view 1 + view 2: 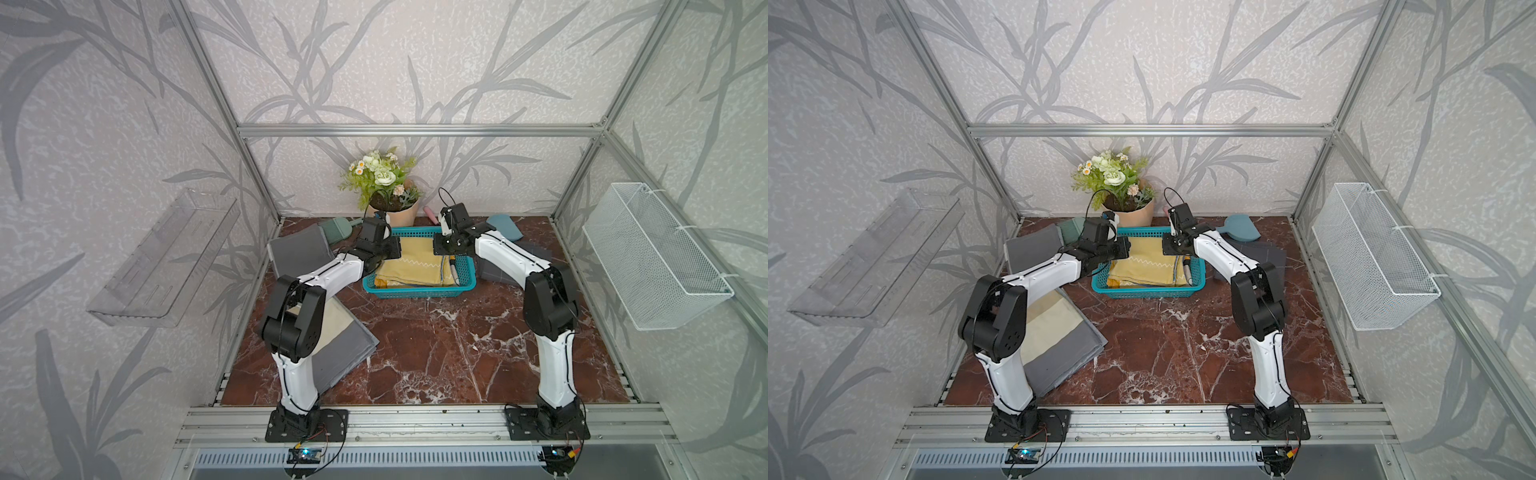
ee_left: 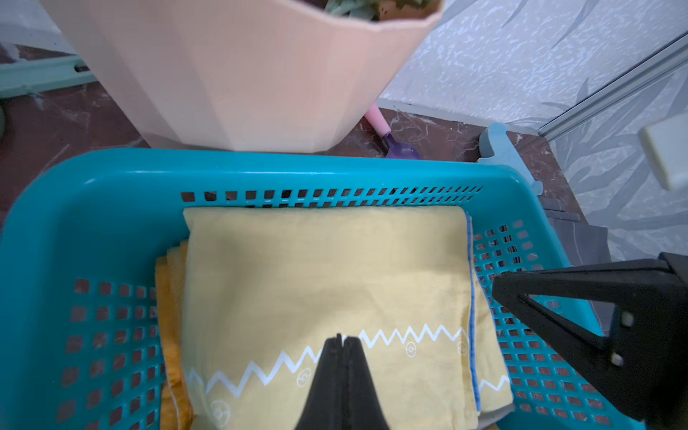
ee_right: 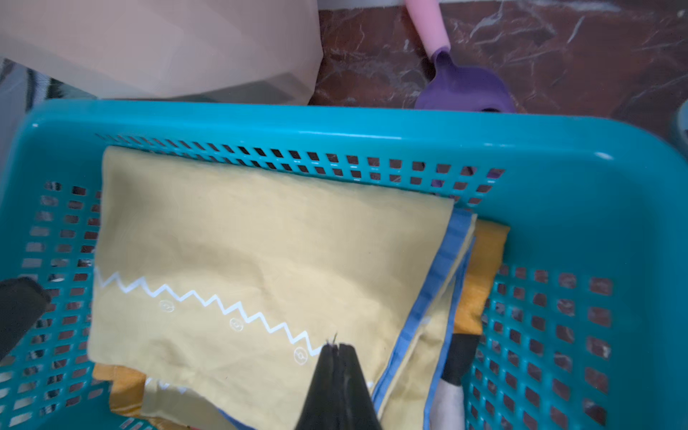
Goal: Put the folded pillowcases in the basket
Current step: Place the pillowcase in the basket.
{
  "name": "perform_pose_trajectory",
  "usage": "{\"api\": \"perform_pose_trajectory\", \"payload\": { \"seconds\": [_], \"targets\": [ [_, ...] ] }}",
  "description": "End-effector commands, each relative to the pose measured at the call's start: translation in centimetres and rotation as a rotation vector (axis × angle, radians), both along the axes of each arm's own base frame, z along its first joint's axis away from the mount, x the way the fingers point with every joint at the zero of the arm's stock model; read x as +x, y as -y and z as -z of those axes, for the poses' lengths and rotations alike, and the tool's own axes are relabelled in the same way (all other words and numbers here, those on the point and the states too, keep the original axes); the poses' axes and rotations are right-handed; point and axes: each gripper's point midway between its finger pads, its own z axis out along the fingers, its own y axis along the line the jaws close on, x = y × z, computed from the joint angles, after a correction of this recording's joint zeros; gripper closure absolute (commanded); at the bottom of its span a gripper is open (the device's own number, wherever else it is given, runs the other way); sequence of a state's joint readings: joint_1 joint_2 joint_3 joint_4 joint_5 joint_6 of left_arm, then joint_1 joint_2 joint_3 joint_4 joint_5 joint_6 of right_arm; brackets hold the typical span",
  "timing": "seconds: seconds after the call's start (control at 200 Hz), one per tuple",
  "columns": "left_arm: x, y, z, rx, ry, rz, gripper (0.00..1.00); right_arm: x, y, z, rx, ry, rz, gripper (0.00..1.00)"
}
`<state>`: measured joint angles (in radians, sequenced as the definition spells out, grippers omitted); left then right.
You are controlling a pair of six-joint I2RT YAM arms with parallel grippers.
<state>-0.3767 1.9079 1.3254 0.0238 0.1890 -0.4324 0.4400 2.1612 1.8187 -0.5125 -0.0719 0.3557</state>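
Note:
The folded pillowcase (image 1: 415, 266) (image 1: 1142, 266), pale yellow with a white zigzag line and blue trim, lies flat inside the turquoise basket (image 1: 417, 292) (image 1: 1148, 294) on top of other yellow and orange cloth. Both arms reach over the basket from either side. In the left wrist view my left gripper (image 2: 342, 338) hovers over the pillowcase (image 2: 327, 268), shut, with nothing between its jaws. In the right wrist view my right gripper (image 3: 337, 346) is also shut and empty above the pillowcase (image 3: 260, 242), near its blue-edged side.
A peach flower pot (image 1: 392, 212) stands right behind the basket, with a purple spoon (image 3: 458, 89) beside it. The edge of an orange, black and white cloth shows in the basket's right side. Grey cloths (image 1: 299, 249) (image 1: 345, 345) lie on the left, and a blue-grey dustpan (image 1: 505, 226) at the back right. A white wire basket (image 1: 656, 257) hangs on the right wall.

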Motion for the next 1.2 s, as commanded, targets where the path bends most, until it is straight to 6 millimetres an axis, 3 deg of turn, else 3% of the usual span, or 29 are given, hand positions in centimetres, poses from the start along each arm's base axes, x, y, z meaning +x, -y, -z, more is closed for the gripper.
{"api": "perform_pose_trajectory", "payload": {
  "seconds": [0.0, 0.315, 0.465, 0.595, 0.64, 0.685, 0.84, 0.88, 1.025, 1.115, 1.195],
  "targets": [
    [0.8, -0.2, 1.8, 0.012, -0.025, -0.032, 1.00, 0.0, 0.2, 1.9, -0.030, -0.066, 0.015, 1.00],
    [0.6, -3.3, 7.9, 0.079, -0.126, -0.110, 1.00, -0.8, 2.9, 6.5, -0.143, -0.189, 0.067, 1.00],
    [0.1, -4.1, 9.0, 0.083, -0.145, -0.122, 1.00, -1.0, 4.2, 7.2, -0.177, -0.210, 0.086, 1.00],
    [0.1, -3.8, 8.8, 0.074, -0.144, -0.101, 1.00, -0.9, 4.6, 7.1, -0.180, -0.209, 0.085, 1.00],
    [0.2, -3.5, 8.2, 0.059, -0.134, -0.091, 1.00, -0.7, 4.4, 6.4, -0.169, -0.193, 0.078, 0.98],
    [0.3, -3.1, 7.4, 0.044, -0.117, -0.080, 0.96, -0.6, 4.1, 5.4, -0.149, -0.167, 0.068, 0.88],
    [0.8, -2.2, 3.0, -0.014, -0.040, -0.051, 0.63, -0.4, 3.7, 0.0, -0.080, -0.033, 0.061, 0.28],
    [0.8, -1.9, 1.9, -0.027, -0.024, -0.040, 0.57, -0.5, 3.6, -1.8, -0.057, 0.001, 0.064, 0.17],
    [0.6, -0.9, -1.6, -0.070, 0.023, -0.012, 0.43, -1.4, 5.0, -7.7, 0.035, 0.134, 0.097, 0.05],
    [-0.2, -0.5, -3.1, -0.087, 0.043, 0.002, 0.36, -2.4, 7.5, -9.4, 0.042, 0.175, 0.150, 0.02],
    [-1.1, -0.1, -4.4, -0.109, 0.062, 0.017, 0.34, -3.3, 10.4, -9.2, 0.029, 0.156, 0.207, 0.01]
  ]
}}
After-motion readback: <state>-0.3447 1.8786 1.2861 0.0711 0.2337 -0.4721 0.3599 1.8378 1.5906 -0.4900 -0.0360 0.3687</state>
